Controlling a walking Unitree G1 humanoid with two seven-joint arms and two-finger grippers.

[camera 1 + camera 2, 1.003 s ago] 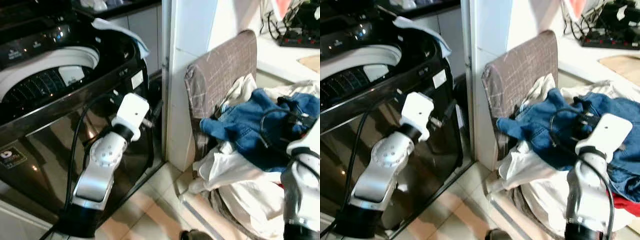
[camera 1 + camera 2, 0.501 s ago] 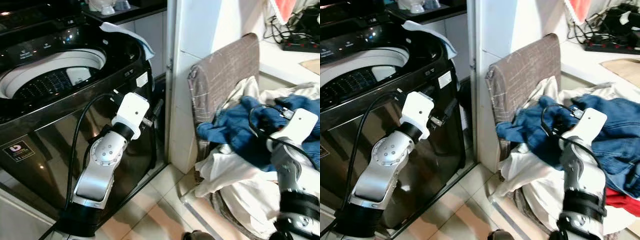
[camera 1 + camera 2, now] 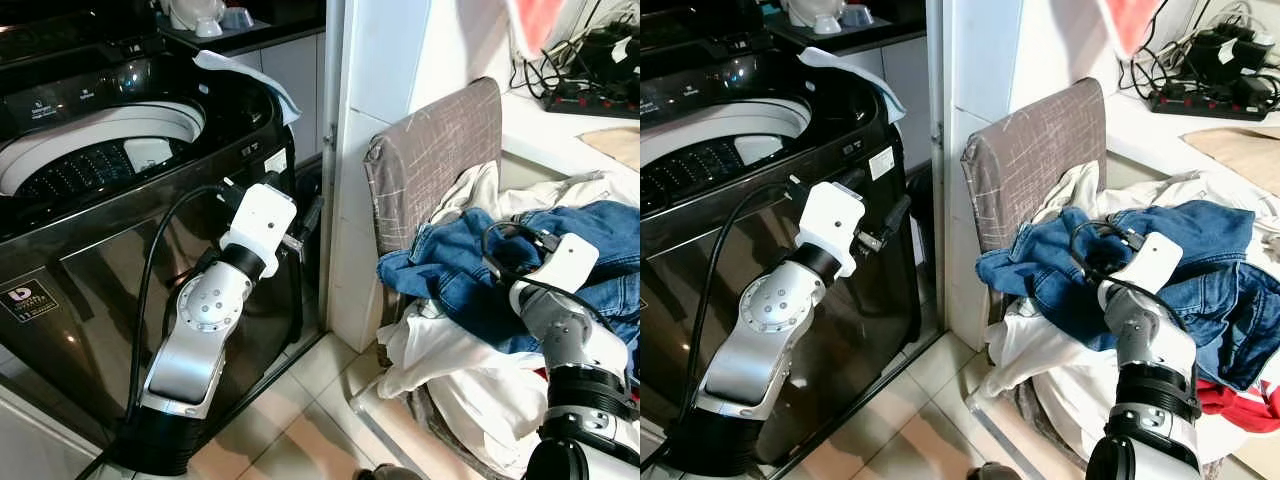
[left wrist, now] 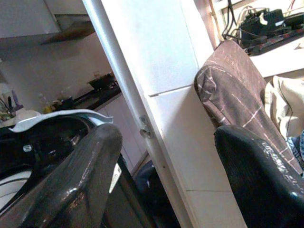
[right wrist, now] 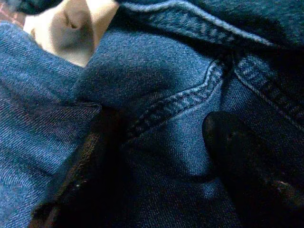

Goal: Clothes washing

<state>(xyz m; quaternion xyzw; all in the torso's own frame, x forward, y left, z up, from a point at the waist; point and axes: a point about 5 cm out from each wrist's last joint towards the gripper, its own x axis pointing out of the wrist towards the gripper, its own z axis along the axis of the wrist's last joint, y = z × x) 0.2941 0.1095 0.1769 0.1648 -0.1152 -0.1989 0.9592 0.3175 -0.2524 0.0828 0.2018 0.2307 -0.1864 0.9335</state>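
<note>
While the washing machine point(image 3: 100, 150) stands with its lid up on the left, the left gripper point(image 4: 161, 190) hangs in front of it, fingers wide apart and holding nothing. Further right, the blue jeans point(image 3: 1200, 260) lie on top of the clothes heap point(image 3: 470, 380), against the chair back point(image 3: 430, 160). The right gripper point(image 5: 161, 156) presses into them, fingers spread either side of a seam; it may not be pinching yet. Denim is soft, floppy and fairly heavy, so the thick seam is a good place to grab.
</note>
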